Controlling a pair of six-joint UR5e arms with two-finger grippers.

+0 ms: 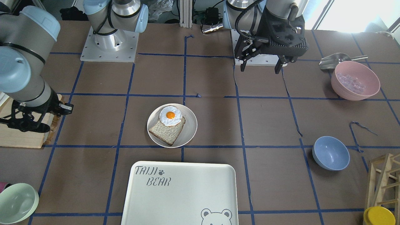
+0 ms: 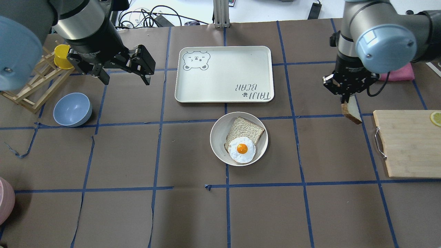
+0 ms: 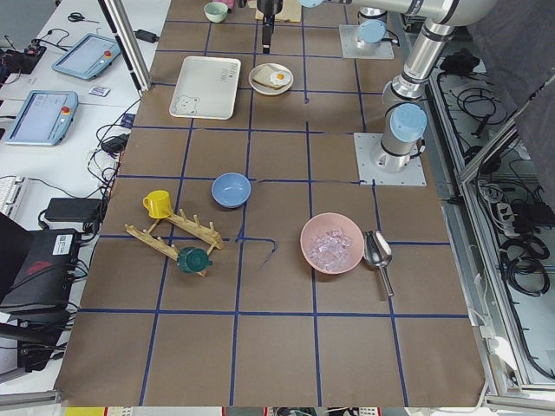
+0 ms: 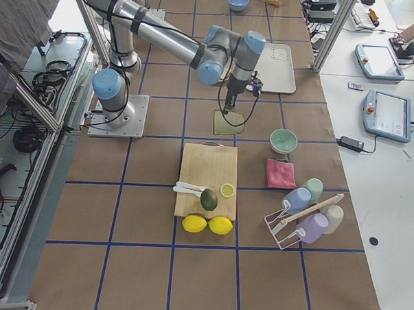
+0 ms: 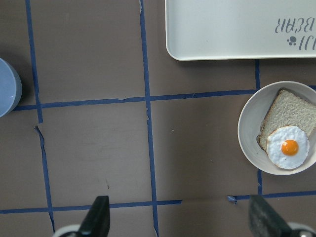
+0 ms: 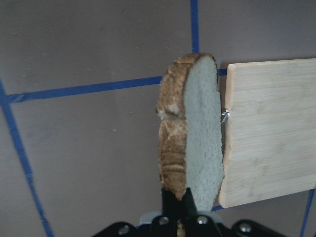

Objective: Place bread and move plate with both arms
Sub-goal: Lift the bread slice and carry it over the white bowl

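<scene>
Bread [image 6: 197, 133]: you see it pinched by one edge between the fingers of the right gripper [image 6: 177, 200], hanging below them beside the cutting board [image 6: 266, 133], likely held clear for carrying.
Plate [image 2: 216, 137]: well apart from those fingers, bearing a tanner slice [image 2: 245, 128] and a fried egg [image 2: 242, 149].
Left gripper [image 2: 126, 80]: fingers spread and empty, plate off to one side, probably awaiting the shared move.

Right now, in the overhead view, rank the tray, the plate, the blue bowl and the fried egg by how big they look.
1. tray
2. plate
3. blue bowl
4. fried egg
All rest at about table height, so nearness to the camera hardly skews the order.
</scene>
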